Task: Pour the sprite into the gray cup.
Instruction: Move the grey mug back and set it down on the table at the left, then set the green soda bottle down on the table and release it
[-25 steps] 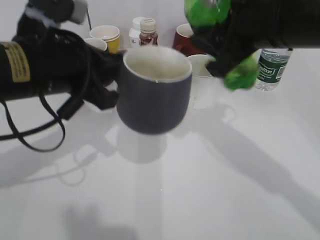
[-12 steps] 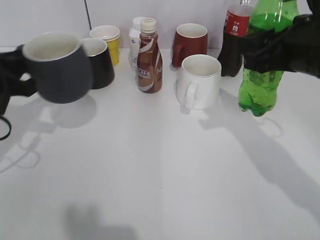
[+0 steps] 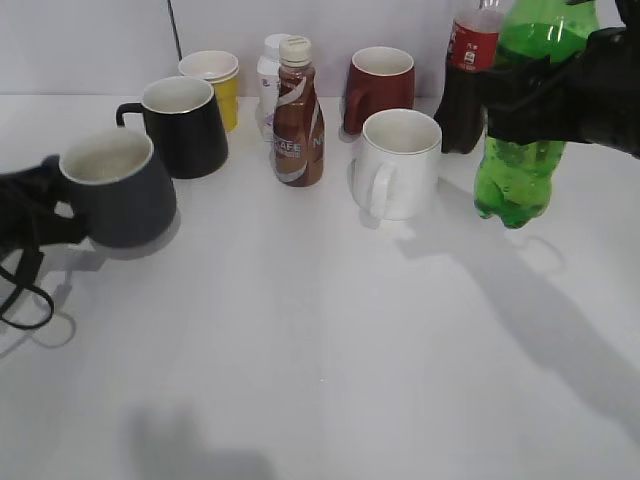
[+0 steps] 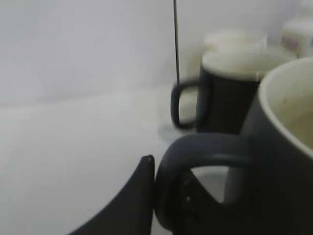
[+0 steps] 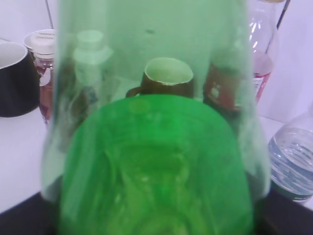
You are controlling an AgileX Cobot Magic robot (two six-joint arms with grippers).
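The gray cup is just above the white table at the left, slightly tilted, off-white inside. My left gripper is shut on its loop handle; in the left wrist view one dark finger presses against the handle of the gray cup. The sprite, a translucent green bottle, hangs upright a little above the table at the right. My right gripper is shut round its middle. The sprite fills the right wrist view and hides most of the jaws.
Behind stand a glossy black mug, a yellow cup, a brown coffee bottle, a white bottle, a dark red mug, a white mug and a cola bottle. A water bottle is at the right.
My left gripper has carried the gray cup from the middle, raised, out to the left and down toward the table. The sprite went from tilted to upright and has held still since.
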